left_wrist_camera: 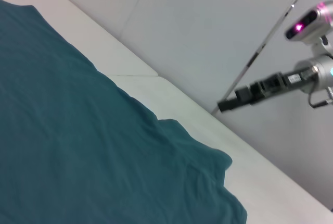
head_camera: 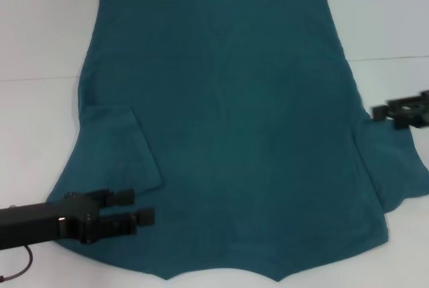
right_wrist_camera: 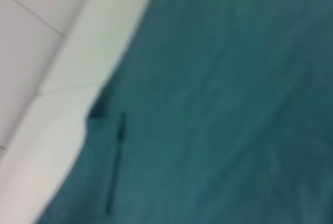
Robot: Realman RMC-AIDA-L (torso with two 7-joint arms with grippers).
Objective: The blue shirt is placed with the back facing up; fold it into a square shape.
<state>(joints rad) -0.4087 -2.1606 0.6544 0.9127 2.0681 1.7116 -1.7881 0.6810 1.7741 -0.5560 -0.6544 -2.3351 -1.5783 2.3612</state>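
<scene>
Partly cropped: blue shirt [head_camera: 228,120] collar edge | right end effector [head_camera: 402,112] cut off

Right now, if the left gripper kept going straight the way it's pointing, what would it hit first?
Unclear, though no separate object is in the way: the left gripper points rightward across the blue shirt, low over its near part. Along its line there is bare fabric only. Whether it would hit or drag the cloth is unclear, since its height cannot be judged.
</scene>
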